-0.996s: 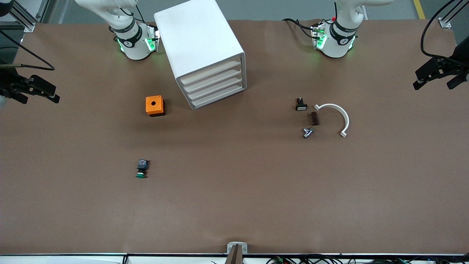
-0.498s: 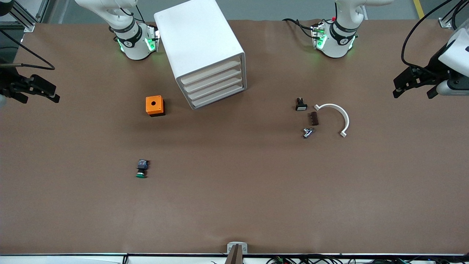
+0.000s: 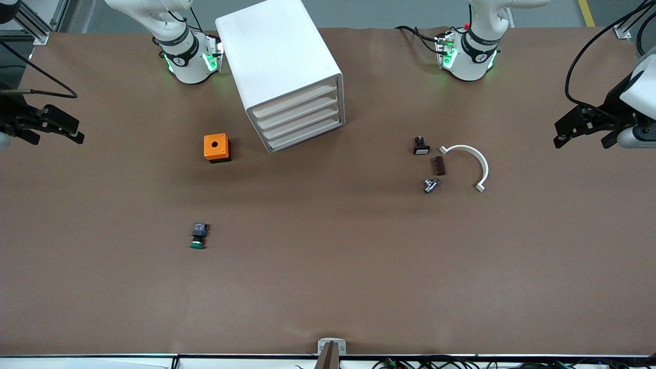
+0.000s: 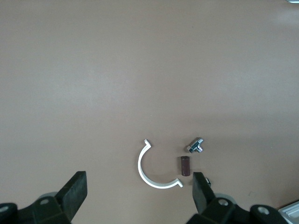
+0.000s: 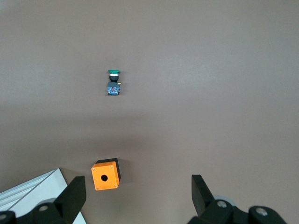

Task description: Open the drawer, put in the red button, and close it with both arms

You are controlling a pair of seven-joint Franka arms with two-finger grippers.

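Between the two arm bases, a tall white cabinet (image 3: 279, 56) stood on the brown table (image 3: 328, 287), turned at an angle, with all four of its shallow white drawers (image 3: 300, 120) shut flush. Toward the right arm's end of the table, an orange square box with a round hole in its top (image 3: 217, 147) sat near the cabinet. Nearer the front camera than the box, and well apart from it, lay a small push-button with a green cap and a bluish rear block (image 3: 198, 237).

Toward the left arm's end lay a cluster of small parts. A white plastic half-ring (image 3: 474, 156) curved just beside a dark brown ribbed block (image 3: 439, 165). A small silvery metal fitting (image 3: 430, 185) lay near them, and a little black part with a pale face (image 3: 421, 146) lay closest to the cabinet.

No red-capped button showed in any view, so its place could not be told.

The left gripper (image 3: 582, 137) hung over the left arm's end of the table, its black fingers (image 4: 74, 191) spread wide and holding nothing. The right gripper (image 3: 54, 134) hung over the right arm's end, likewise spread wide and empty. From its wrist view the orange box and the green-capped button showed below it.
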